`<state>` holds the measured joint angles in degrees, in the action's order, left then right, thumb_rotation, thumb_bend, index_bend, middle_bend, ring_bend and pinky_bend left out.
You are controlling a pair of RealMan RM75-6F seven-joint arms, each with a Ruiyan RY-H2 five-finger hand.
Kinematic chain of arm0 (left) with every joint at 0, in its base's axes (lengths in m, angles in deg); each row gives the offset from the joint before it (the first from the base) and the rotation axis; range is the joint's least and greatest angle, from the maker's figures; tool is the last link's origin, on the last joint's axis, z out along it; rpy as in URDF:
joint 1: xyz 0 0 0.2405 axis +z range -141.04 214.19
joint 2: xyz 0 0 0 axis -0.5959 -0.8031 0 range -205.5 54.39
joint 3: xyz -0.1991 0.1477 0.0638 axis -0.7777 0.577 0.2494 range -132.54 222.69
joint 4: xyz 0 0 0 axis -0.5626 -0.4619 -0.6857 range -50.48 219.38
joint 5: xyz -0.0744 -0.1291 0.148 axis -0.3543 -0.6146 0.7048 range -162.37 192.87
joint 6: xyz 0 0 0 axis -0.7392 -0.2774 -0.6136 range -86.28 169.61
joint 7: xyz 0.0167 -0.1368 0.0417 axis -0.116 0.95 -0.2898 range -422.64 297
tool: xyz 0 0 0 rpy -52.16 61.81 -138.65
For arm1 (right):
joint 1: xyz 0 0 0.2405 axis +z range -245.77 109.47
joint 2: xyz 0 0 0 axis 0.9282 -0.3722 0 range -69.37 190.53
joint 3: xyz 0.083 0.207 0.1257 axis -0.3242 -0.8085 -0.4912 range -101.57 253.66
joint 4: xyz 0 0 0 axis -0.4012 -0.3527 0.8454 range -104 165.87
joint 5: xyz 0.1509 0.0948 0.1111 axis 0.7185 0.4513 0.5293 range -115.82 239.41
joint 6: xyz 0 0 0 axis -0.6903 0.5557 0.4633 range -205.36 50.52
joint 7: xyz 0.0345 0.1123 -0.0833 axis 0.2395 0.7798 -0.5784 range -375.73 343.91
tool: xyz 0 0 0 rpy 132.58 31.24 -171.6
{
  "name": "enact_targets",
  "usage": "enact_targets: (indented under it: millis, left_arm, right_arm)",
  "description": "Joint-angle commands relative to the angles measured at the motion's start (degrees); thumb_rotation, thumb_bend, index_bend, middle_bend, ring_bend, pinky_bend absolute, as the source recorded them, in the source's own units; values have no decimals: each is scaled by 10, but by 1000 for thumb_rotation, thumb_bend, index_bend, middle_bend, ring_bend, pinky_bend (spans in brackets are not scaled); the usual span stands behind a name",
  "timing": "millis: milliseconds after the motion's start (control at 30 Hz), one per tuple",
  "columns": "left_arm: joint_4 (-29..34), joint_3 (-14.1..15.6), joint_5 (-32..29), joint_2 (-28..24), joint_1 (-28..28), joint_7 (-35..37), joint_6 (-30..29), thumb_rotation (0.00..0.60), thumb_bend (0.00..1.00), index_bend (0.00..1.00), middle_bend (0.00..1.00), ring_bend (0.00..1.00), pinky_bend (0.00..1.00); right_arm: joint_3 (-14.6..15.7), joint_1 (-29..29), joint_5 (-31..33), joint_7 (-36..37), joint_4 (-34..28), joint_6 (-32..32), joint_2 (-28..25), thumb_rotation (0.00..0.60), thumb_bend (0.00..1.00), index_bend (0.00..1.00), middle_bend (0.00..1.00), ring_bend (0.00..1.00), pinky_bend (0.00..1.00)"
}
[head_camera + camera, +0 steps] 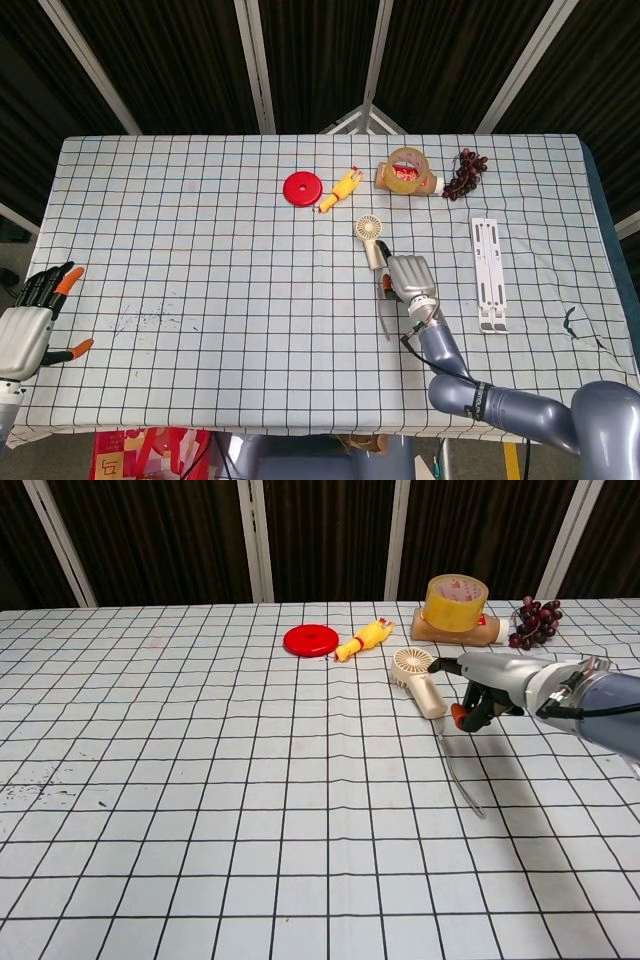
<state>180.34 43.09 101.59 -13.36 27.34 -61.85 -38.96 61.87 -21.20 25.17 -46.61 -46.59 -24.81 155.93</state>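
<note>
Just beside right hand (505, 688) — round-headed beige fan (418, 678).

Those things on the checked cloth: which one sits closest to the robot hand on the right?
The small beige handheld fan, lying just beside the right robot hand. The red disc, yellow rubber chicken and tape roll lie farther back.

White cloth (200, 230) with a black grid covers the bench. Red disc (301, 188), yellow chicken (345, 186), cream fan (371, 238), yellow tape (456, 601), dark red grapes (465, 173), white stand (488, 273). Silver right hand (410, 280); the left hand (30, 325) has black fingers with orange tips.
</note>
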Motion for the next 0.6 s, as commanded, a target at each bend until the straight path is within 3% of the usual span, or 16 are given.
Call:
enact_targets:
  millis: [33,600]
  left_arm:
    - [0,0,-1,0,0,0,0,600,35,0,0,0,0]
    - [1,0,-3,-1,-2,4,3,600,35,0,0,0,0]
  right_arm:
    - [0,4,8,-4,5,-3,2,600,686,0,849,955,871]
    - [-1,16,26,-7,11,1,10,600,689,0,849,955,871]
